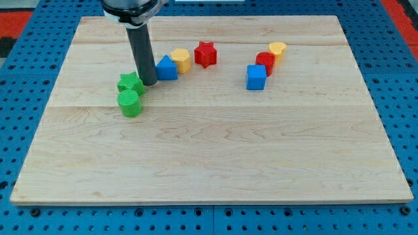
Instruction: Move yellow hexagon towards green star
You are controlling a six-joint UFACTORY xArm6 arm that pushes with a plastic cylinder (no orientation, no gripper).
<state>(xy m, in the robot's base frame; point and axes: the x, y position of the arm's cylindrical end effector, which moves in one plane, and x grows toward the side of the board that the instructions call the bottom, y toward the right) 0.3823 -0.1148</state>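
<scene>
The yellow hexagon lies in the upper middle of the board, touching a blue triangle-like block on its left. The green star lies further left, just above a green cylinder. My tip rests on the board between the green star and the blue block, right next to the star's right edge. A red star lies to the right of the yellow hexagon.
A blue cube, a red cylinder and a yellow heart-like block form a cluster at the upper right. The wooden board sits on a blue perforated table.
</scene>
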